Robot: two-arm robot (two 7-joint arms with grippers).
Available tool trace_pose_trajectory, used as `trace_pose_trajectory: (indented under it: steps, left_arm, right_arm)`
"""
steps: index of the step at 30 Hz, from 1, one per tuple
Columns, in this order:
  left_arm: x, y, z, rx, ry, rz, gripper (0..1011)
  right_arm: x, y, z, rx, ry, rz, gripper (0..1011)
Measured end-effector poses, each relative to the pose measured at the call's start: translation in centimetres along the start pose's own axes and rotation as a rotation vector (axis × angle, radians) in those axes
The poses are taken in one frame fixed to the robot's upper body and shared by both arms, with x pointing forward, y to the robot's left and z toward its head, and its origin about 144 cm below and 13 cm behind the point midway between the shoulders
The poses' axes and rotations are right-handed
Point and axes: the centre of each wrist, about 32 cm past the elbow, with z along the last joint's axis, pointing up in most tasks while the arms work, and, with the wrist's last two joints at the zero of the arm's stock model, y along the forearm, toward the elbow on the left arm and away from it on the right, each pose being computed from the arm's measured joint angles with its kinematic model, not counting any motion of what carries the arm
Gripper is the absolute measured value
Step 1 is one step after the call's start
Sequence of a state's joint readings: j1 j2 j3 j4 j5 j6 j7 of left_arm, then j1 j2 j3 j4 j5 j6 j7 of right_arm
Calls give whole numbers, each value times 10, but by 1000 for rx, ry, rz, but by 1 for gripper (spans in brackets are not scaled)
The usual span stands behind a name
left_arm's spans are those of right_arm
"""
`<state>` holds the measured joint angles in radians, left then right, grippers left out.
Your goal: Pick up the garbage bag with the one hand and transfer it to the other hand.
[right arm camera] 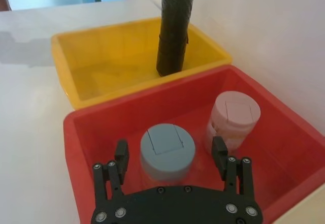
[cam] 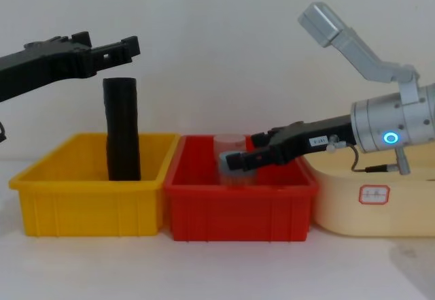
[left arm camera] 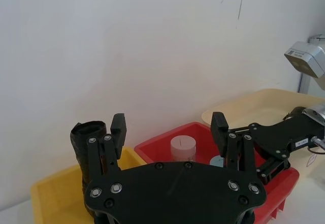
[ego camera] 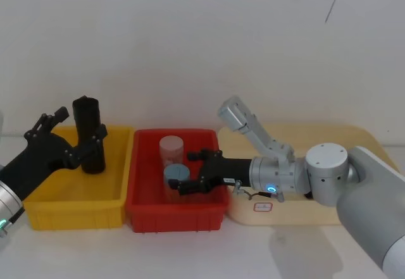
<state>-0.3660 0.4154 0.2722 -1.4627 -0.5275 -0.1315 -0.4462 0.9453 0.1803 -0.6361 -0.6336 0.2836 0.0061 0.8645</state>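
Bag [cam: 122, 128]: tall black textured roll, upright in yellow bin [cam: 88, 205].
Left claw [cam: 109, 47]: wide open, empty, above the roll.
Right claw [right arm camera: 171, 155]: open, straddling grey-blue round tub [right arm camera: 167, 150] in red bin [right arm camera: 284, 132].

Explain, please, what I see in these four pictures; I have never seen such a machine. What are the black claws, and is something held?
This is a robot with two arms, each ending in a two-finger gripper. One picture comes from its head, one from its chest and one from each wrist. On the table stand a yellow bin, a red bin and a cream tray. A black roll of garbage bags stands upright in the yellow bin. The left gripper hovers open near it, holding nothing. The red bin holds a pink jar and a grey-blue jar. The right gripper is open, one finger on each side of the grey-blue jar.
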Motion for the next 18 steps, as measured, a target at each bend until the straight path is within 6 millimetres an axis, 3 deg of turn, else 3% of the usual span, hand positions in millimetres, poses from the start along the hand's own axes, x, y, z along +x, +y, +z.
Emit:
trace_pose_trajectory:
  steps: [18]
  left_arm:
    - [0, 0, 0, 1, 0, 1, 1000]
  right_arm:
    - [1, 4, 1, -54, -41, 2, 998]
